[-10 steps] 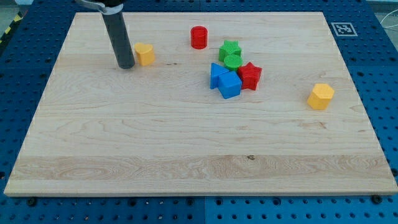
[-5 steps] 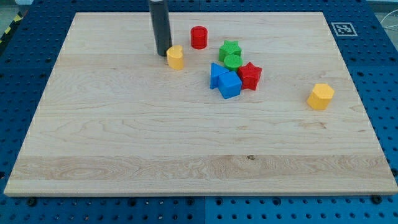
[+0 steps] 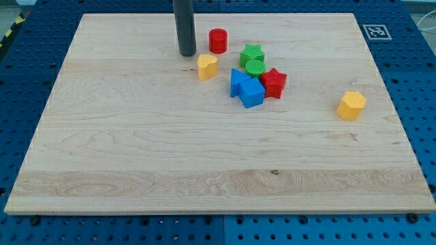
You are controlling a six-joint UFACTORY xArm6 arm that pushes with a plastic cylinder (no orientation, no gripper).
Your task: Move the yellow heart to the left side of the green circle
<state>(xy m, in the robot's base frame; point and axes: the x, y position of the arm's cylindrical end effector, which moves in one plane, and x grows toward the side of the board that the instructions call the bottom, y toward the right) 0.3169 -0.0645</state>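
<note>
Tip (image 3: 187,54) sits just up-left of yellow heart (image 3: 207,66); no jaws here. Next, probably, one short rightward nudge toward green circle (image 3: 255,67).

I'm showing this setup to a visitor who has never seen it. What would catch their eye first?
Probably the tight cluster of green, blue and red blocks right of the board's centre-top: a green star, the green circle, two blue blocks and a red star. Next, the dark rod coming down from the view's top, my tip just up-left of the yellow heart, apart from it. A lone yellow block sits far right.
</note>
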